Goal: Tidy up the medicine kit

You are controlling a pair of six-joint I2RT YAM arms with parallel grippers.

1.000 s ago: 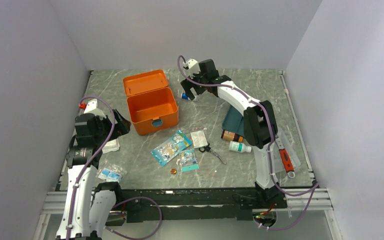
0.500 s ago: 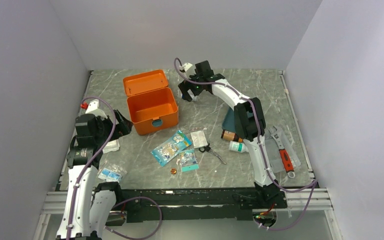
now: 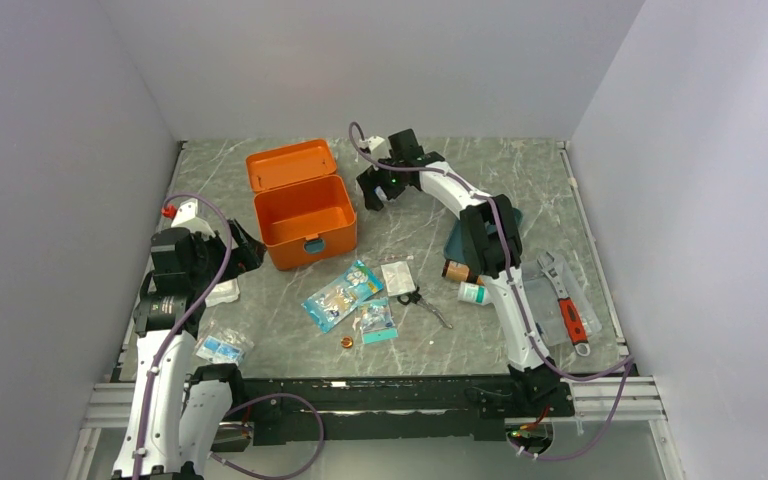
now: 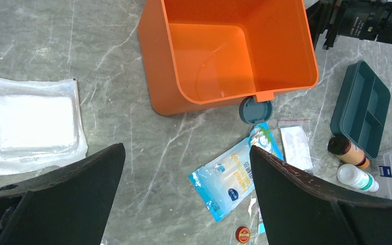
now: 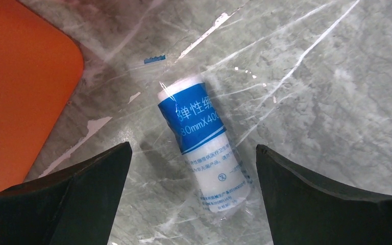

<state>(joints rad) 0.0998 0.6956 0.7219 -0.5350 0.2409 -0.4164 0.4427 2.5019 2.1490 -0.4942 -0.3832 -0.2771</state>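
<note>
The kit (image 3: 285, 250) sits open on the table (image 3: 520, 170), lid (image 3: 290, 163) back. Just right of the lid, the right gripper (image 5: 194, 168) hangs with jaws wide and empty astride a roll (image 5: 202, 150), seemingly lining up a pick. The left gripper (image 4: 185, 150), equally wide and empty, hangs left of the kit. The kit's body crowds one side of the roll; the other side is bare.

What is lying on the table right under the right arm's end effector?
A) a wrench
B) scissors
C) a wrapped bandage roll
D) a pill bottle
C: the right wrist view shows a blue-and-white bandage roll in clear wrap, framed by the open right end effector.
</note>
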